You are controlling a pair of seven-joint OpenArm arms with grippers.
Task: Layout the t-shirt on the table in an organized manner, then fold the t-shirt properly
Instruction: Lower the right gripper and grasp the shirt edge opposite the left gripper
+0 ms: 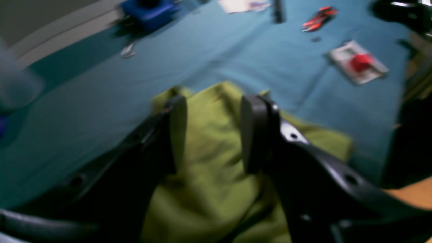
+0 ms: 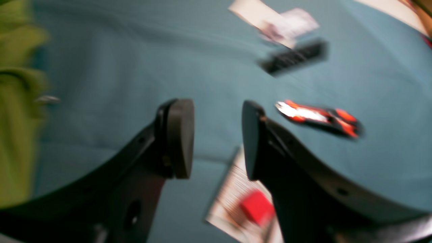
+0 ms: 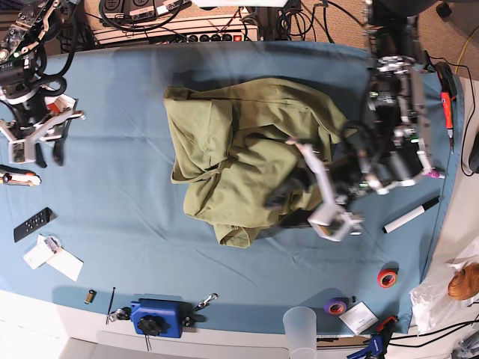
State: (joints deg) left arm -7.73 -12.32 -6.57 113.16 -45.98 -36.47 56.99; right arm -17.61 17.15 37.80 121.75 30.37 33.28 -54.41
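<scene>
T-shirt point(image 3: 239, 161): olive-green, crumpled heap, centre of teal counter point(image 3: 127, 224). Left hand point(image 1: 212, 135): jaws apart, over the heap's right part, gripping nothing. Right hand point(image 2: 217, 138): jaws apart, empty, above bare cloth at the far left edge.

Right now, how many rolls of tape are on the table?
2. A red tape roll lies near the blue table's front right corner, and a purple tape roll sits beside it. The shirt could hide others.

Both wrist views motion-blurred; t-shirt point(image 1: 216, 175) cut off at left-wrist view's bottom edge, red-buttoned box point(image 2: 249, 206) partly hidden behind right claw point(image 2: 217, 138), small table point(image 3: 135, 224) items unreadable in base view.
</scene>
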